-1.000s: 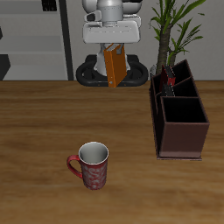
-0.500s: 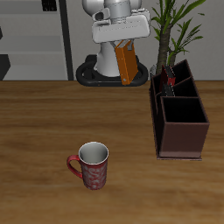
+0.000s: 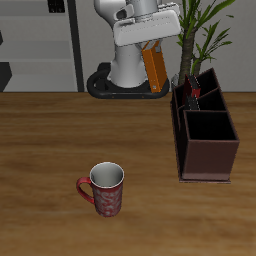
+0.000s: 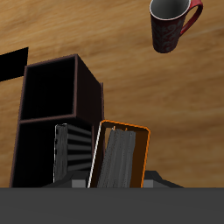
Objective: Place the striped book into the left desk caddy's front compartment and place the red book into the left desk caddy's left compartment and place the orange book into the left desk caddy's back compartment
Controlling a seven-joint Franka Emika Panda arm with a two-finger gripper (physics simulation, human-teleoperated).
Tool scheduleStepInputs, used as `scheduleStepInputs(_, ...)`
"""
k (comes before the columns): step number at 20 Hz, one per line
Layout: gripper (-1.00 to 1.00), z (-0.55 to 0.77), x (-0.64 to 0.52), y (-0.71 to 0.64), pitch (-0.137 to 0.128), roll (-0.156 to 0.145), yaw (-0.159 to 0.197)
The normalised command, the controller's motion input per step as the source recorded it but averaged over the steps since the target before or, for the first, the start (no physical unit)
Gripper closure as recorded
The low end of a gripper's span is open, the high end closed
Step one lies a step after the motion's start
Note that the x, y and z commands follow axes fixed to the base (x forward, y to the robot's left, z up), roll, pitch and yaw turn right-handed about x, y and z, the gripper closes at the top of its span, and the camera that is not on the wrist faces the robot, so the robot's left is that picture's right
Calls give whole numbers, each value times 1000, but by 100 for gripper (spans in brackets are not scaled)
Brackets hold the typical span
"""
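Gripper: closed on the orange book, which hangs below it in the air, tilted slightly, well above the table.
Orange book's place: just beside the left desk caddy, near its back end and not yet inside.
Striped book: standing in one caddy compartment; which compartment, I cannot tell.
Red book: small dark-red shape inside the caddy's far end.
Mug: upright near the table's front edge, well apart from the caddy.
Exterior view only: a plant behind the caddy.
Wrist view only: the book's pale page edges between the orange covers, and the striped cover.
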Motion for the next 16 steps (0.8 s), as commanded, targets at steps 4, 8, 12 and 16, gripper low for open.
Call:
scheduleStepInputs(4, 100, 170, 106, 208, 12, -3, 26)
scheduleStepInputs(8, 100, 164, 53, 126, 18, -22, 7)
scheduleStepInputs(12, 100, 235, 128, 165, 15, -17, 28)
scheduleStepInputs(16, 100, 137, 87, 261, 4, -7, 14)
